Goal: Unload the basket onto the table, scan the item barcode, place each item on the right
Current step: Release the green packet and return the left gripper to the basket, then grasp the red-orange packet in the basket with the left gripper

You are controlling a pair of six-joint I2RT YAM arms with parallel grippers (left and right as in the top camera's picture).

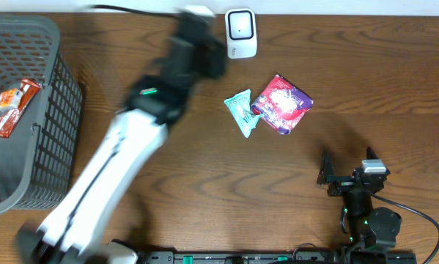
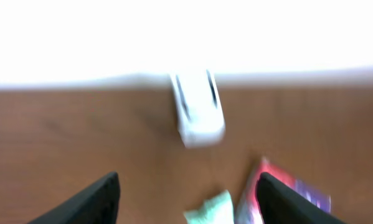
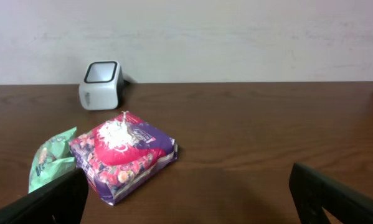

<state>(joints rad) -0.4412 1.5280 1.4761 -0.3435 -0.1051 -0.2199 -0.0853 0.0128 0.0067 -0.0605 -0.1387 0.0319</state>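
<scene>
**Entry: packaged goods awaiting scan, two loose pieces**

Location: both lie flat on the table [image 1: 395, 81] at frame centre in the overhead view, below and right of the white scanner [image 1: 241, 32]. The green sachet [image 1: 241, 111] sits on the left, touching or just overlapping the red-and-purple pouch [image 1: 282, 103].

Handling, by judgement: both are light, with soft, glossy film that is likely slippery and crinkles under pressure. The pouch looks plump and cushioned and the sachet thin and limp. Take either by a sealed edge or corner, not the belly. No barcode shows, so it is probably underneath.

Left gripper [image 2: 187, 180]: blurred, fingers apart, nothing between them, near the scanner at upper centre.

Right gripper [image 3: 187, 177]: spread wide and empty, at lower right of the overhead view.

Also listed: the basket [image 1: 58, 110] at the left edge, containing one orange and one red wrapper [image 1: 14, 106].
</scene>
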